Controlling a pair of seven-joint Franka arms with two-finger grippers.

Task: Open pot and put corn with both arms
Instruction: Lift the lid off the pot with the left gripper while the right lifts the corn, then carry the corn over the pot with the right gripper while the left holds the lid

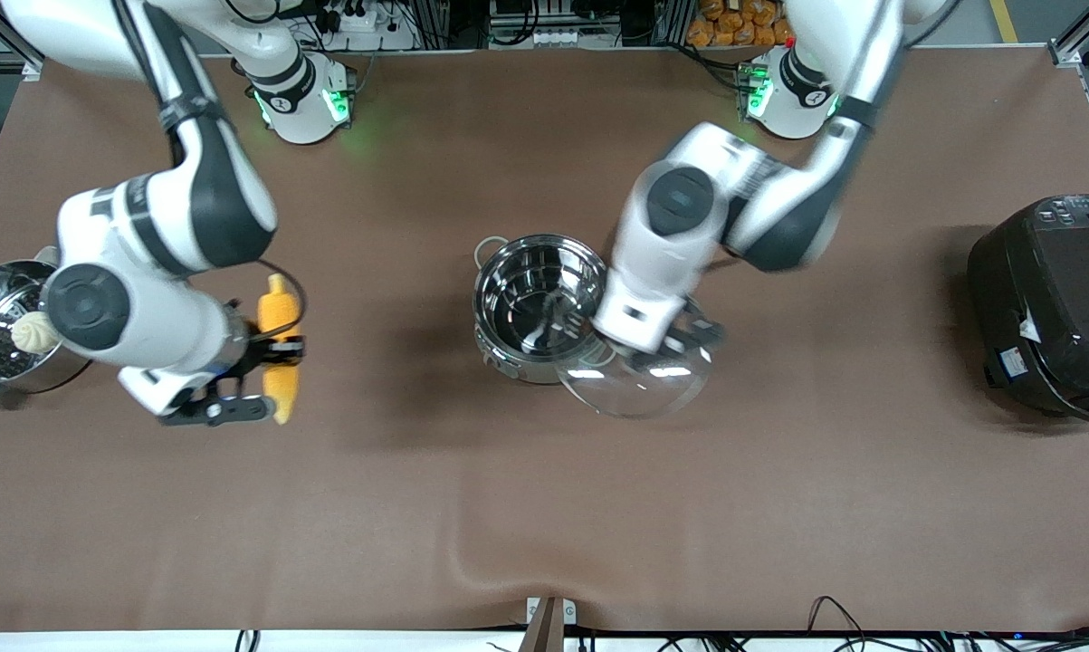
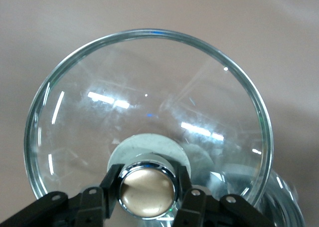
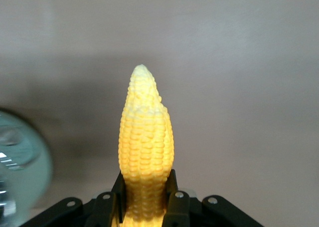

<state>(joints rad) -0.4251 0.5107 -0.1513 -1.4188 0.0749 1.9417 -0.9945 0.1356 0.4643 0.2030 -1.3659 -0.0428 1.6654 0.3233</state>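
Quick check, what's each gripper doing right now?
Left gripper: shut on the lid by its knob, beside the open pot.
Right gripper: shut on the corn, held over the table.

Open steel pot (image 1: 535, 308) mid-table; lifted glass lid (image 2: 149, 122); yellow corn (image 3: 145, 147) held aloft.

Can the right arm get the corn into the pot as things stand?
Probably yes: the left gripper holds the lid off the pot, which stands open, and the right gripper already holds the corn.
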